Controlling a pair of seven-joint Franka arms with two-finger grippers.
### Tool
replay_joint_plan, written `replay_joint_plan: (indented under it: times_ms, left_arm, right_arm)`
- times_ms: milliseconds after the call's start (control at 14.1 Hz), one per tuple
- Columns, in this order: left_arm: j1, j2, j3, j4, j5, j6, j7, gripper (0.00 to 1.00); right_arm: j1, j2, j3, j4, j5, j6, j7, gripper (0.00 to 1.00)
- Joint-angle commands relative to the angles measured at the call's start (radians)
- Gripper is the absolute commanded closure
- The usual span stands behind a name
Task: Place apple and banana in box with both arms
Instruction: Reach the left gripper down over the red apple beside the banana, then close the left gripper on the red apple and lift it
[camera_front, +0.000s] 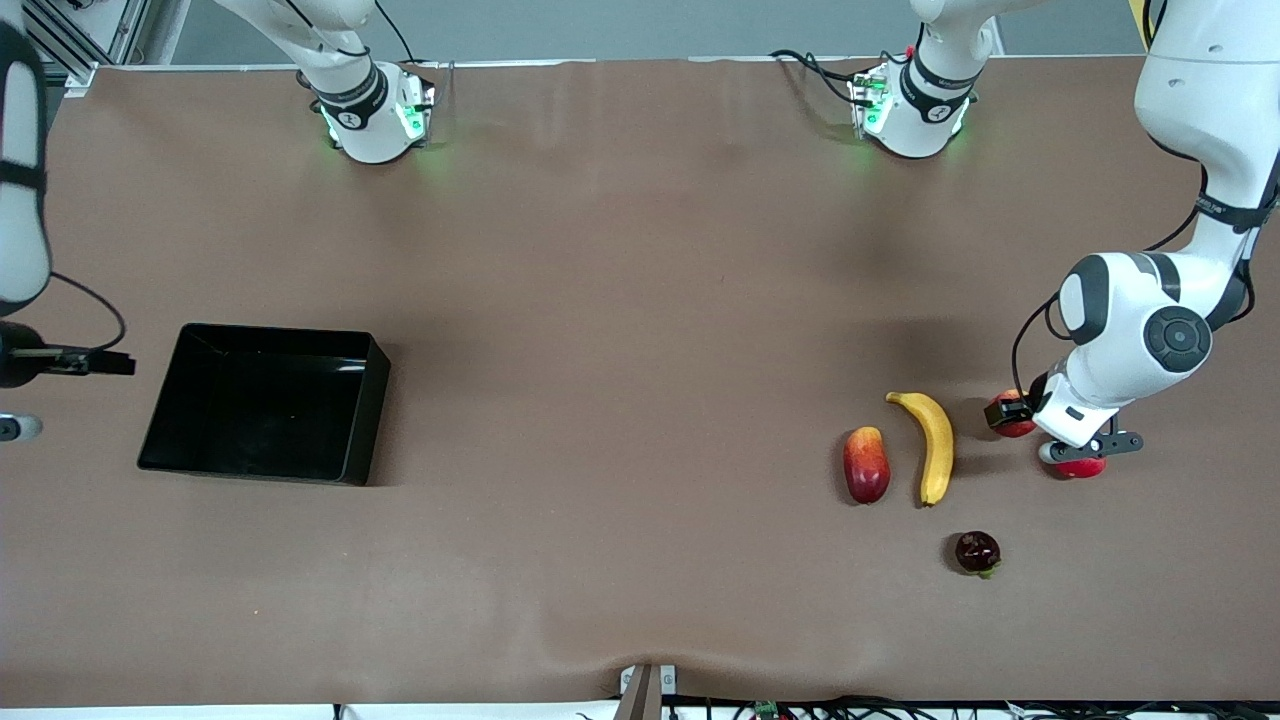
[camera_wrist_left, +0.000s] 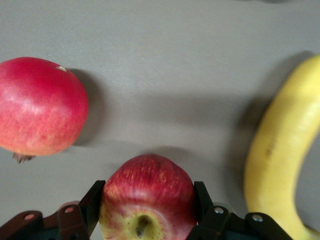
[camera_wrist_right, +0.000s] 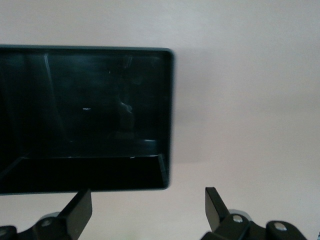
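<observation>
The apple (camera_wrist_left: 149, 185), red with yellow streaks, is held just above the table (camera_front: 640, 300) between the fingers (camera_wrist_left: 94, 202) of my left gripper (camera_wrist_left: 149, 200), which is shut on it. In the front view the apple (camera_front: 1012, 420) shows partly under my left gripper (camera_front: 1018, 415), toward the left arm's end of the table. The banana (camera_front: 935, 445) lies beside it and also shows in the left wrist view (camera_wrist_left: 280, 150). The black box (camera_front: 270, 335) stands toward the right arm's end. My right gripper (camera_wrist_right: 147, 197) is open and empty beside the box's wall (camera_wrist_right: 170, 115); it shows at the front view's edge (camera_front: 105, 362).
A uniformly red round fruit (camera_front: 1082, 467) with a nub lies beside the apple, nearer the camera; it also shows in the left wrist view (camera_wrist_left: 40, 107). A red-yellow mango (camera_front: 866, 464) lies beside the banana. A dark round fruit (camera_front: 977, 552) lies nearer the camera.
</observation>
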Motion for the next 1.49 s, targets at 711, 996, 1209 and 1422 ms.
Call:
replay_joint_plan:
  times_ms: [711,996,1209,1422]
  left_arm:
    - [0.005,-0.172,-0.218,0.108,0.013,-0.365,-0.209,1.0]
    - [0.007,-0.191,-0.288,0.134,0.013,-0.414,-0.288,1.0]
    - [0.008,-0.222,-0.327,0.186,0.013,-0.527,-0.312,1.0]
    - [0.005,-0.22,-0.345,0.214,0.013,-0.583,-0.312,1.0]
  right_arm:
    - [-0.097,0.142,0.019,-0.087,0.106,0.262,-0.162,0.0]
    - [-0.095,0.175,0.019,-0.143,0.106,0.358,-0.161,0.0]
    - [-0.094,0.185,0.019,-0.143,0.106,0.356,-0.158,0.43]
    - [-0.101,0.19,0.019,-0.141,0.106,0.352,-0.158,1.0]
